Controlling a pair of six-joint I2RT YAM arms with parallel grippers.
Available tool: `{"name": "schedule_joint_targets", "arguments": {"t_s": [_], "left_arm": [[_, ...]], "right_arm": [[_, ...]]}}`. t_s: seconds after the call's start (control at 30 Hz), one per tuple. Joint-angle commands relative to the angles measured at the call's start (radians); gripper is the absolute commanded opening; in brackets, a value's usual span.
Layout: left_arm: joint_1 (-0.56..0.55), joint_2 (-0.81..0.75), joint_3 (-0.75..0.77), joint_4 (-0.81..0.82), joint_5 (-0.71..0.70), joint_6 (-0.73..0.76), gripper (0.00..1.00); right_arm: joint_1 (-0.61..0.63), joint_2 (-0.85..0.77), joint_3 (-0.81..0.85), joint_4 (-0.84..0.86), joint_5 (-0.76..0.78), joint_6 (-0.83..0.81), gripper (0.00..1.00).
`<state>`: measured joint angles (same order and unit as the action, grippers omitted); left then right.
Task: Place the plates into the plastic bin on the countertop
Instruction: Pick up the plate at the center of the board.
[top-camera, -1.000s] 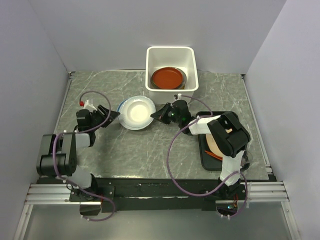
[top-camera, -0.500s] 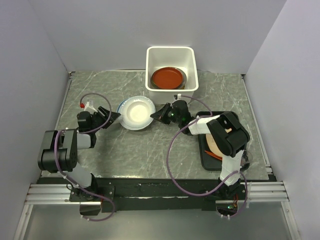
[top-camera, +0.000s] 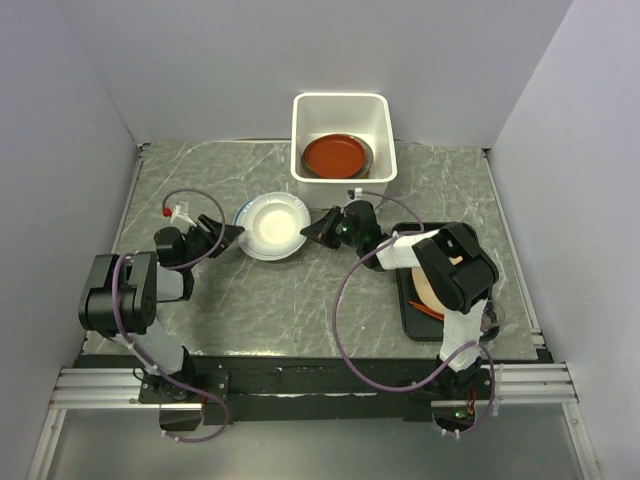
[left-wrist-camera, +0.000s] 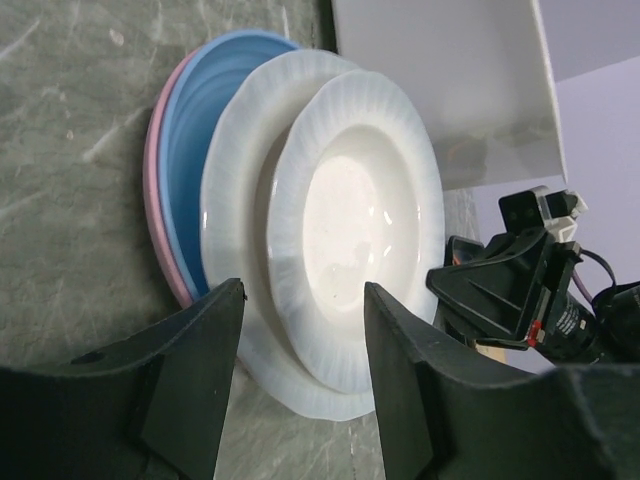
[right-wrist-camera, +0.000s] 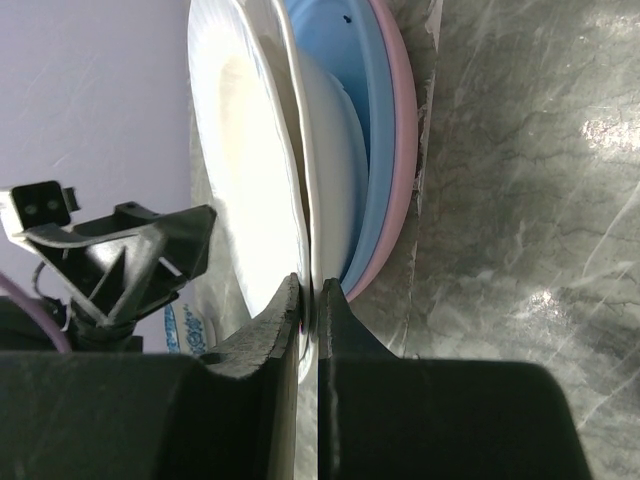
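A stack of plates lies mid-countertop (top-camera: 280, 300): a white plate (top-camera: 272, 225) on top, then another white, a pale blue (left-wrist-camera: 195, 120) and a pink one (left-wrist-camera: 152, 150). My right gripper (top-camera: 312, 232) is shut on the top white plate's right rim, its jaws (right-wrist-camera: 310, 290) pinching the edge (right-wrist-camera: 240, 130) above the lower white plate (right-wrist-camera: 335, 130). My left gripper (top-camera: 232, 233) is open at the stack's left edge, its fingers (left-wrist-camera: 215, 330) either side of the white rim (left-wrist-camera: 360, 215), not touching. The white plastic bin (top-camera: 339, 97) stands behind, holding a red-brown plate (top-camera: 335, 155).
A black tray (top-camera: 410, 320) lies at the right under my right arm, with a tan plate (top-camera: 432, 290) on it. The bin's wall (left-wrist-camera: 440, 80) is close behind the stack. Grey walls enclose the countertop on three sides.
My left gripper has edged a little toward the plate stack and its arm has shifted. My right gripper stays shut on the white plate's rim.
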<state>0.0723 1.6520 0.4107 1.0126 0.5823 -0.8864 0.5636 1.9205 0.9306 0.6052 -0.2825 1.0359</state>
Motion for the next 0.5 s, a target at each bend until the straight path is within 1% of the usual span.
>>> {"name": "schedule_joint_targets", "arguments": {"t_s": [0.0, 0.2, 0.27, 0.33, 0.4, 0.43, 0.47], "left_arm": [[-0.008, 0.083, 0.03, 0.147, 0.071, -0.037, 0.56], [-0.029, 0.218, 0.046, 0.279, 0.111, -0.091, 0.56], [-0.04, 0.232, 0.056, 0.29, 0.12, -0.098, 0.56], [-0.049, 0.239, 0.074, 0.264, 0.119, -0.092, 0.55], [-0.065, 0.241, 0.095, 0.233, 0.116, -0.076, 0.47], [-0.068, 0.239, 0.099, 0.207, 0.114, -0.069, 0.41], [-0.066, 0.238, 0.102, 0.193, 0.111, -0.065, 0.26]], "right_arm": [[-0.002, 0.028, 0.007, -0.047, 0.02, -0.063, 0.0], [-0.002, 0.025, 0.007, -0.055, 0.023, -0.068, 0.0], [-0.001, 0.021, 0.007, -0.058, 0.025, -0.073, 0.0], [-0.002, 0.023, 0.008, -0.059, 0.023, -0.074, 0.0], [-0.002, 0.028, 0.01, -0.061, 0.019, -0.076, 0.0], [-0.002, 0.031, 0.011, -0.058, 0.017, -0.073, 0.0], [-0.002, 0.034, 0.013, -0.056, 0.014, -0.073, 0.0]]}}
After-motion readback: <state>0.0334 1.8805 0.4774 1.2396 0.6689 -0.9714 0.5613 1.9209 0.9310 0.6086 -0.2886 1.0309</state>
